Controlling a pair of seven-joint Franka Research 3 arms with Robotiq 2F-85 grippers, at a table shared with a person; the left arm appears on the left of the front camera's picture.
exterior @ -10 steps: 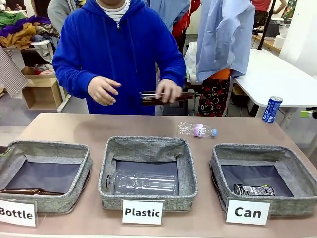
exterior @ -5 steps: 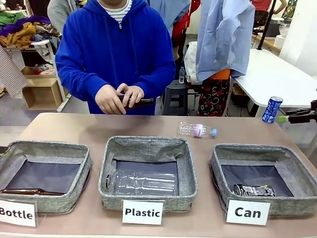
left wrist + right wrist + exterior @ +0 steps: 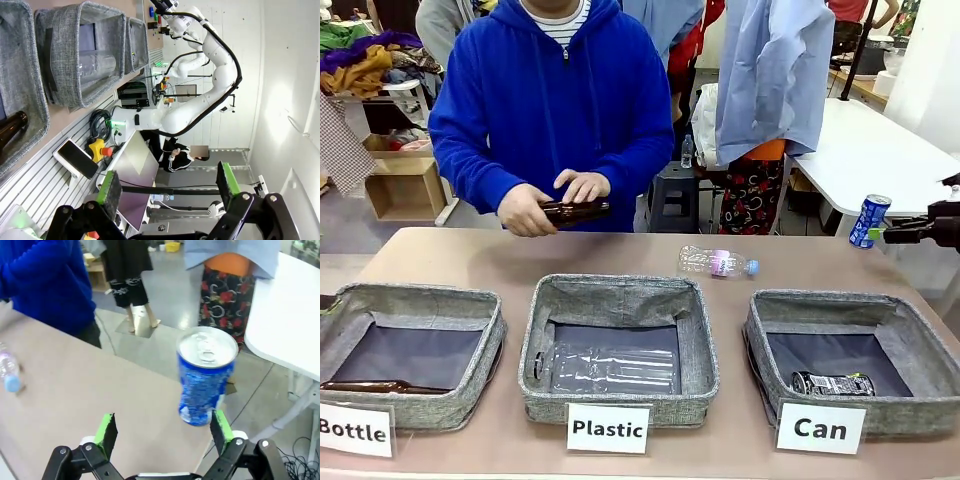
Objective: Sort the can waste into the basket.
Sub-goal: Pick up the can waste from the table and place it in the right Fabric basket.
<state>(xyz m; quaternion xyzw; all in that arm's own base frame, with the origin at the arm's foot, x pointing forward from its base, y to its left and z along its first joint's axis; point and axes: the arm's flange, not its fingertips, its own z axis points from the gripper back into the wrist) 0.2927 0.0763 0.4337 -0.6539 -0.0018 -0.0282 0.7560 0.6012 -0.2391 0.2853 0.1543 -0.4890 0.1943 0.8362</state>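
Jaws wide on my right gripper (image 3: 163, 426) — blue can (image 3: 206, 380) upright just ahead; black can (image 3: 832, 383) lies in the basket (image 3: 840, 302).

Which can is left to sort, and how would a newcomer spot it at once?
Start at the grey basket labelled Can, on the robot's right. Beyond it, at the far right corner of the table, the blue-and-white can stands upright. The black can lies inside that basket, and the clear bottle nearby lies flat.
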